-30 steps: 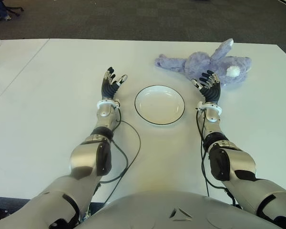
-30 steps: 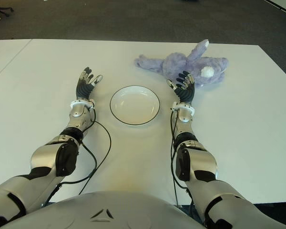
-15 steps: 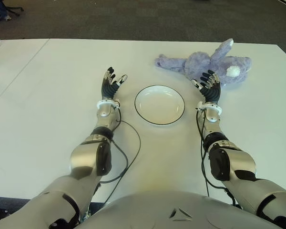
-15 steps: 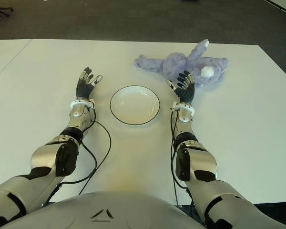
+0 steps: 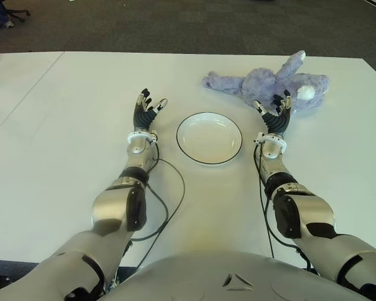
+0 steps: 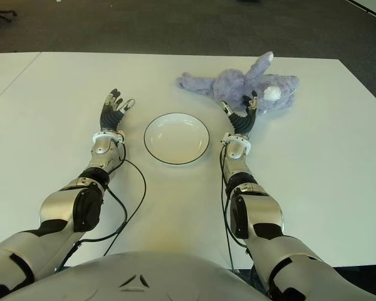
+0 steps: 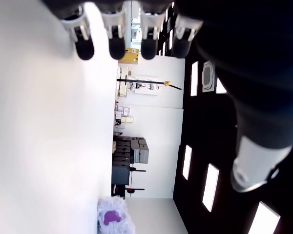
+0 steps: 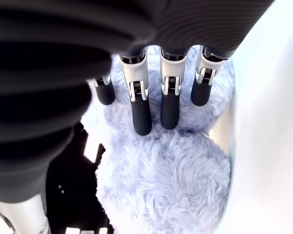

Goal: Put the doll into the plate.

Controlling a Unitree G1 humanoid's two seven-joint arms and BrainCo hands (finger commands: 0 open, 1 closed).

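White table (image 5: pixel 62 125): the purple doll (image 5: pixel 263 81) lies near its far edge, not yet in the empty plate (image 5: pixel 209 138). Right hand (image 5: pixel 272 116) reaches with open fingers; left hand (image 5: pixel 145 111) beside the plate, open too

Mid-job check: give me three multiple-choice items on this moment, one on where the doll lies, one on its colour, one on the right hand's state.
1. Where does the doll lie?
A. in the plate
B. on the table beyond the plate, toward the robot's right
C. beside the left hand

2. What colour is the doll?
A. pale purple
B. green
C. red

3. The right hand is
A. shut on the doll
B. open, reaching at the doll
C. inside the plate

Key: 1 B, the plate holds nothing; 2 A, its fur shows lilac; 3 B, its fingers are spread before the fur. The left hand shows left of the plate.
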